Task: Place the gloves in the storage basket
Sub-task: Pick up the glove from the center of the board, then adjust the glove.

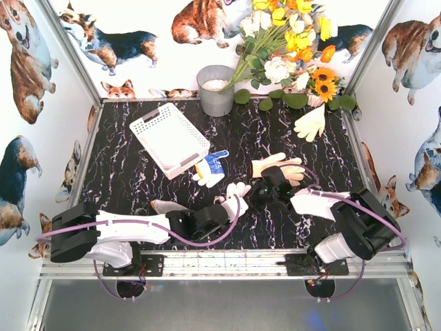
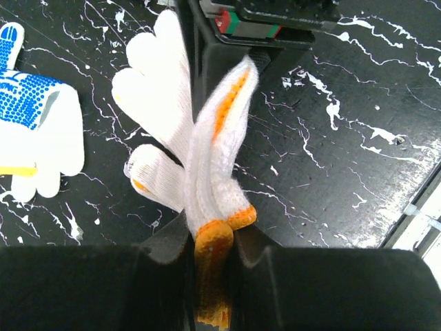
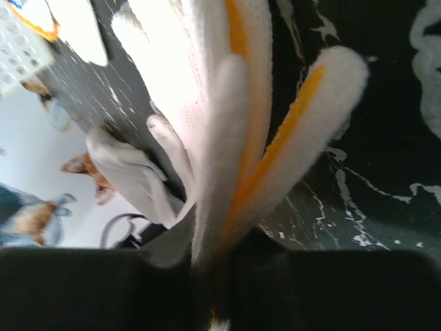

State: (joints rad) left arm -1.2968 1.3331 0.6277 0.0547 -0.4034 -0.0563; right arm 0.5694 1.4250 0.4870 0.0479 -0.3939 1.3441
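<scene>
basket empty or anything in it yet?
Empty. The top view shows the storage basket with only its bare perforated floor; the blue-and-white glove lies just outside it.

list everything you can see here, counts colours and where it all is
storage basket: 1, white lattice, back left, nothing in it
bucket: 1, grey, back centre
flowers: 1 bunch, yellow, white, orange, back right
table: 1, black with white veins
white-and-orange glove: 1, white knit, orange trim, front centre
blue-and-white glove: 1, white with blue dots, by the basket's near corner
peach glove: 1, peach, centre right
beige glove: 1, pale beige, front left
cream glove: 1, cream, back right, below the flowers
left gripper: 1, black, shut on the white-and-orange glove's cuff
right gripper: 1, black, shut on that glove too
</scene>
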